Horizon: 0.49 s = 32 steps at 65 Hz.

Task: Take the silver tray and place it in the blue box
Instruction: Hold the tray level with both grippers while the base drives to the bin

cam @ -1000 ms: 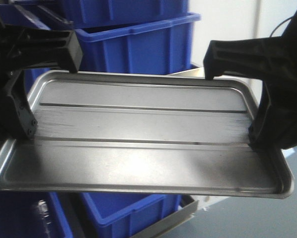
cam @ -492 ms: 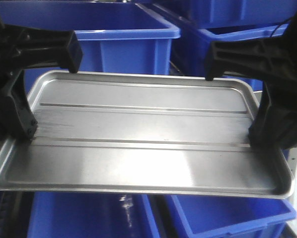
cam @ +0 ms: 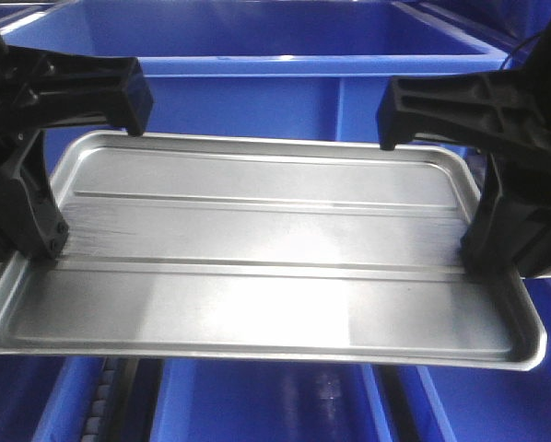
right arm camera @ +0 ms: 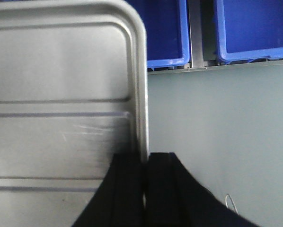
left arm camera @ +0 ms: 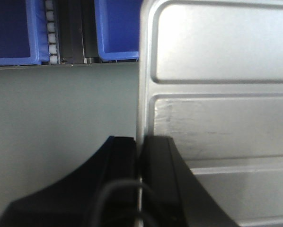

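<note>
The silver tray is held level in the air, long side across the front view. My left gripper is shut on its left rim; in the left wrist view the fingers pinch the tray's edge. My right gripper is shut on its right rim; in the right wrist view the fingers pinch the tray's edge. A large open blue box stands directly behind the tray, its rim a little above the tray's far edge.
More blue crates lie below the tray, with a roller rail between them. The wrist views show grey floor and blue crates at the top.
The tray sits the same in both grips. The blue crates behind it have shifted across the view; a wide open blue box now fills the background behind the tray.
</note>
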Available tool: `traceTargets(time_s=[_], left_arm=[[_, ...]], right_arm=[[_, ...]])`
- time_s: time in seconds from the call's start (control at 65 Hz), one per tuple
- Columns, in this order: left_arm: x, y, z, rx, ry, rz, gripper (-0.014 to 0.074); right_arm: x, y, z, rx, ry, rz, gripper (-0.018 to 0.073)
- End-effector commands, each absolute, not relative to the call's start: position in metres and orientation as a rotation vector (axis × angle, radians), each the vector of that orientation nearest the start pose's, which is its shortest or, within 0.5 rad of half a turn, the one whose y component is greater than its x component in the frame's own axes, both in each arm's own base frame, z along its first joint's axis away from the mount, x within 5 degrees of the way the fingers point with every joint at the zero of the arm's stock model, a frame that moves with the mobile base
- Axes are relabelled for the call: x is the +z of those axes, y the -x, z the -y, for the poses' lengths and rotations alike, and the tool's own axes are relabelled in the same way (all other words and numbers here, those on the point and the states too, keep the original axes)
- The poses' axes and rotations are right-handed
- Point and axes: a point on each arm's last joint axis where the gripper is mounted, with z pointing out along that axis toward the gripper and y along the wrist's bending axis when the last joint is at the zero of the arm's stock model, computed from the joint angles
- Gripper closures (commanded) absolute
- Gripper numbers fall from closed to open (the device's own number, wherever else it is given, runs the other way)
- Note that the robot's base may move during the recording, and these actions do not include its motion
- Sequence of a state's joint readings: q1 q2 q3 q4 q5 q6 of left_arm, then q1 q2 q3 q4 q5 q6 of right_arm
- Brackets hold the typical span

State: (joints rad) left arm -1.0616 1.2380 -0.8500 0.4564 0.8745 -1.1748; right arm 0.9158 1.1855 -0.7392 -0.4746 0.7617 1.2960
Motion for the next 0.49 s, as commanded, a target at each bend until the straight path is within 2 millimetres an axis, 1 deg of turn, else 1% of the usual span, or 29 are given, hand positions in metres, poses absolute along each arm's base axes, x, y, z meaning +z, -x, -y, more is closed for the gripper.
traceTargets(time_s=[0.0, 0.477], left_arm=[[0.2861, -0.1381, 0.1848, -0.292, -0.147, -2.538, 0.0605], [0.2861, -0.1381, 0.1848, -0.292, -0.147, -2.538, 0.0605]], right_arm=[[0.2703, -0.1563, -0.1533, 0.326, -0.108, -2.500, 0.0503], [0.2703, -0.1563, -0.1533, 0.326, -0.108, -2.500, 0.0503]])
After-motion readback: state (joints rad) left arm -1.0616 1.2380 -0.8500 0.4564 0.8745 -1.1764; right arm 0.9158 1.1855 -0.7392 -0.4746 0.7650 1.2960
